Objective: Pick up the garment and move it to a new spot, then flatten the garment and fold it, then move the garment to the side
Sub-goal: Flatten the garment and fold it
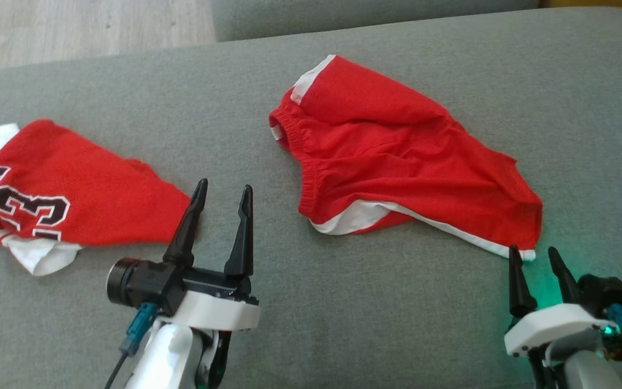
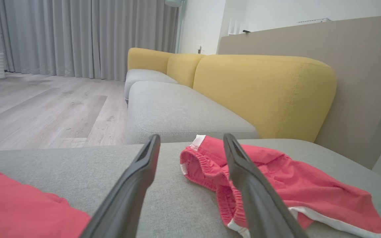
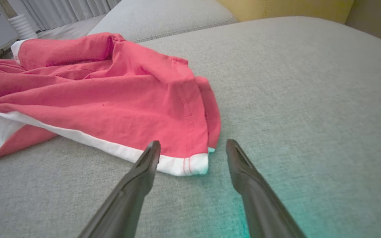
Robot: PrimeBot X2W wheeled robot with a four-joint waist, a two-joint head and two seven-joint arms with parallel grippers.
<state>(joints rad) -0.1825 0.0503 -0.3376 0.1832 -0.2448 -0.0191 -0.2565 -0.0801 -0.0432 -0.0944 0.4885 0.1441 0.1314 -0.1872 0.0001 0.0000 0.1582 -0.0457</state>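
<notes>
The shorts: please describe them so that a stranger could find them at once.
On the grey sofa seat lie two red garments. The shorts are the one on the right, near the right pincer. Unlike the jersey, they carry no number and have an elastic waistband.

The jersey (image 1: 89,183) is cut off by the head view's left edge, and its printed number is only partly seen. In the left wrist view, part of the shorts (image 2: 309,185) is hidden behind one of the fingers (image 2: 248,185).
</notes>
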